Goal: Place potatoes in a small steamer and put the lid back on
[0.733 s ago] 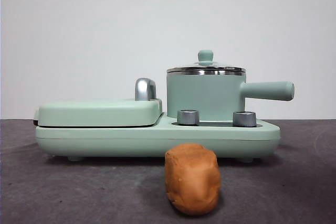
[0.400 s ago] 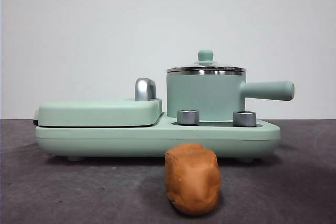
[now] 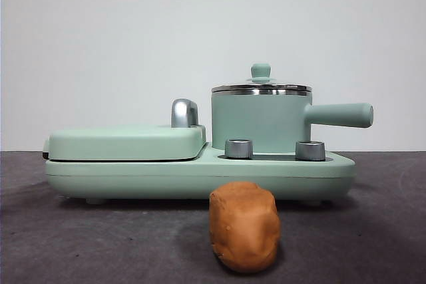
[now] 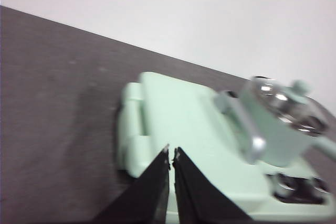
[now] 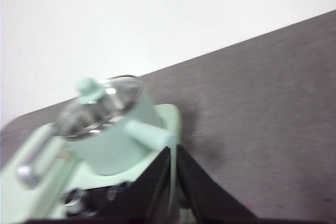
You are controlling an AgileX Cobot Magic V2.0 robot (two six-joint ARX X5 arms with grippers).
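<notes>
Both arms hang above the dark grey table, out of the front view. The left gripper has its 2 black jaws pressed together, holding nothing, over the hinged end of the flat mint-green griddle cover. The right gripper has its 2 jaws nearly touching with a thin slit between them, also holding nothing, above the straight green side handle of the mint-green cylindrical steamer pot. The round glass lid with a steel rim and mint-green knob sits on the pot, which stands on the right half of the mint-green cooker base. The orange-brown oblong potato lies on the table just in front of the base. No readable writing shows; both wrist views are blurred.
</notes>
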